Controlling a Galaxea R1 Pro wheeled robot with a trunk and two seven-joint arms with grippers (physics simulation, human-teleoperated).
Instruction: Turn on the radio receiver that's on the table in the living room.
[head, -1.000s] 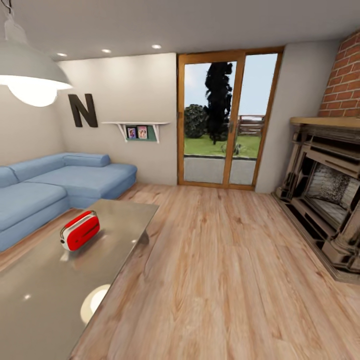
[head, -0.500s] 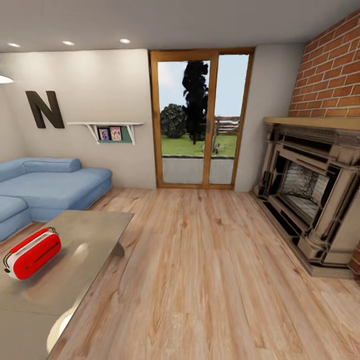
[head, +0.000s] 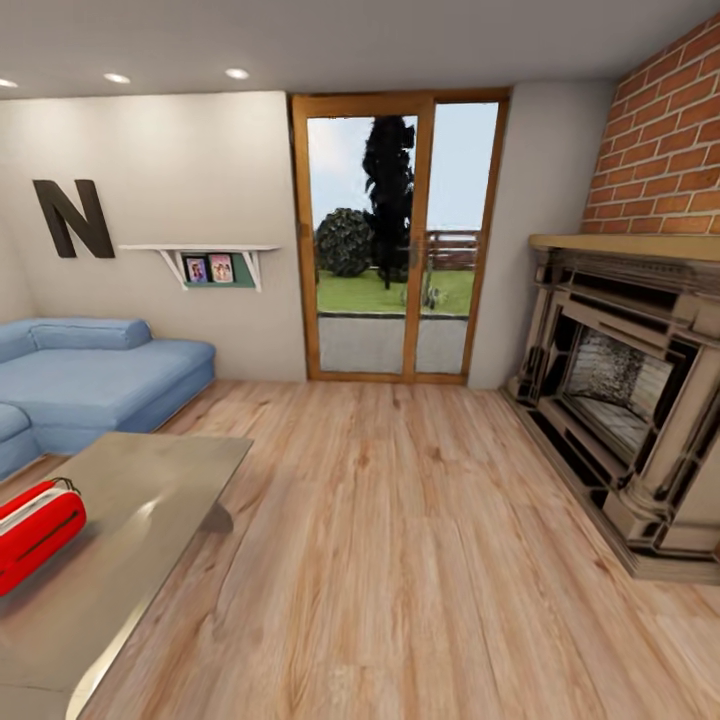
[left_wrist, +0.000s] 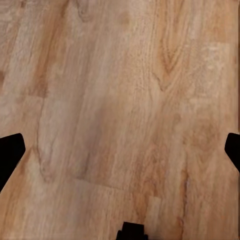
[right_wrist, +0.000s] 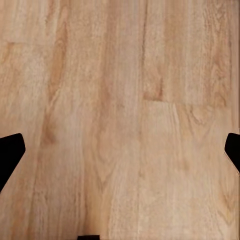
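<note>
While still on approach, with nothing of the task done: red radio receiver (head: 35, 532) lying untouched at near left on the glossy grey desk (head: 150, 480), partly cut by the frame edge. Blue sofa (head: 100, 375) beyond, fireplace (head: 625, 400) at right. Left claw (left_wrist: 120, 152) and right claw (right_wrist: 120, 152) both spread wide over wood-plank floor (head: 400, 560), pinching nothing. Left to do, judging so: closing in, reaching, switching on.

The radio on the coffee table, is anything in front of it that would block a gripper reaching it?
Nothing visible blocks it: the radio lies alone on the table, with bare tabletop around it.
</note>
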